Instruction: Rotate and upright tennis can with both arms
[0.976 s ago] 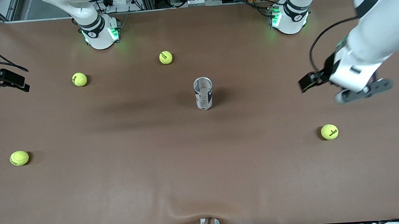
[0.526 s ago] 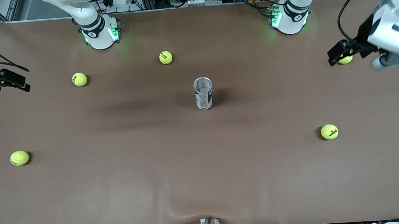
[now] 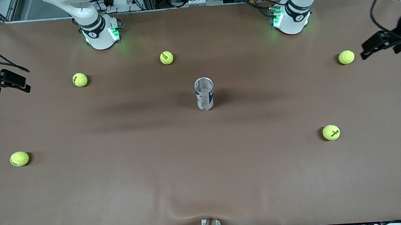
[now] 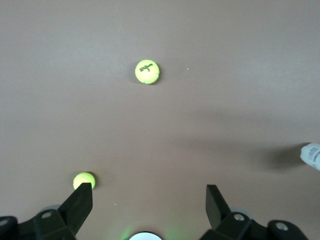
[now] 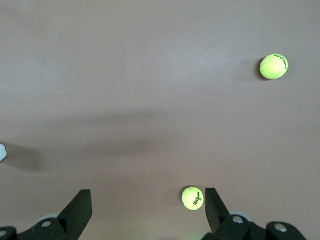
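Tennis can (image 3: pixel 204 98): standing upright near the middle of the table (image 3: pixel 205 182), open mouth up, free of both grippers; clear upper wall, white and dark label lower down with small print too fine to read. A white sliver of it shows at the edge of the left wrist view (image 4: pixel 311 155).
Left gripper (image 4: pixel 147 197): up in the air over the left arm's end of the table, fingers spread wide, nothing between them.
Right gripper (image 5: pixel 147 197): up in the air over the right arm's end of the table, fingers spread wide, nothing between them.
Tennis balls: five yellow-green balls lying apart on the table, all well clear of the can.
Ball markings: black "Wilson" script readable on one ball in the right wrist view (image 5: pixel 192 198); dark script on the ball toward the left arm's end, nearer the front camera (image 3: pixel 331 132), not readable.
Table cover: plain brown sheet, slightly rippled at the edge nearest the front camera.
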Available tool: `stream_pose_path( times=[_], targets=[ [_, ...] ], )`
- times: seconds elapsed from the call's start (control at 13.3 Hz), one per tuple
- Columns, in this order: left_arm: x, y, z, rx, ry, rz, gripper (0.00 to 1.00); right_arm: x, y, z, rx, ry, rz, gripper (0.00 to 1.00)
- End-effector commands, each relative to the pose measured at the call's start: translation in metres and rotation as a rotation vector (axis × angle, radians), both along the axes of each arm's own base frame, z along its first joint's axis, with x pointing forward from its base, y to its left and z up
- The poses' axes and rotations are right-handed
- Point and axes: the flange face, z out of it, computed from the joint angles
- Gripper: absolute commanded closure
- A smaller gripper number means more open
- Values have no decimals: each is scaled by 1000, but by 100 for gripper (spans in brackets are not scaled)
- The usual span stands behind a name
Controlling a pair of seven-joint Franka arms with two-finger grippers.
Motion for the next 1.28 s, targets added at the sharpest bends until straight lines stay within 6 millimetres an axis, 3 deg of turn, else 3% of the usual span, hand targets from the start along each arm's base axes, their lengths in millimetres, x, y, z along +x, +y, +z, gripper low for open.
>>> stream_pose_path(
  times=[0.0, 1.2],
  targets=[
    [3, -1, -8, 7, -4, -22, 0, -5, -1, 2, -3, -18, -5, 0],
    [7, 6, -14, 4, 1, -45, 0, -4, -4, 1, -4, -25, -10, 0]
  ],
)
